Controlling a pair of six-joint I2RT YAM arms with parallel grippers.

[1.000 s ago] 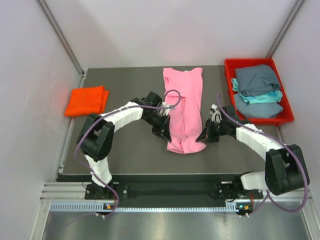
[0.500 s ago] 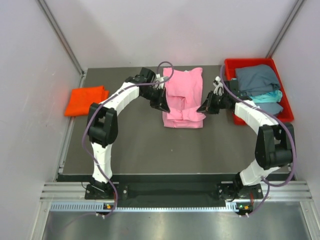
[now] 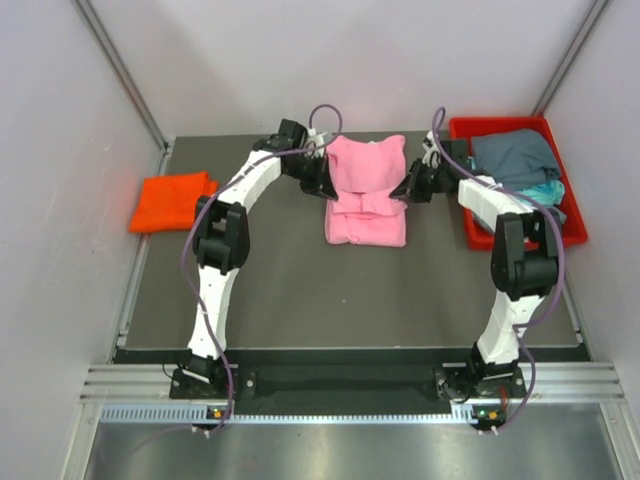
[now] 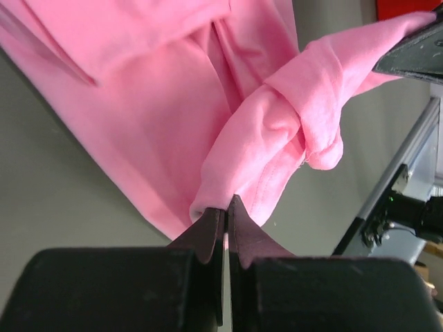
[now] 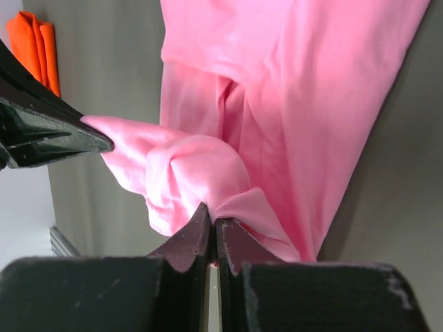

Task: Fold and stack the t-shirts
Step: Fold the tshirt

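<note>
Pink t-shirt sits mid-counter toward the far edge, partly folded, with its near end doubled over onto the body and the front fold line running straight across. Left claw is pinched fully closed on a bunched corner of the pink cloth at the shirt's left edge. Right claw is the same, clamped tight on the corner at the right edge. Both wrist views show the held hem lifted off the layer below. It is strung between the two claws and sags in a loose roll mid-span. Both arms reach far out over the counter. Orange t-shirt lies folded at the counter's left edge, well apart from the pink one. Red tray at far right holds a grey-blue t-shirt on top, a teal one showing beneath it, and more grey-blue cloth under that.
</note>
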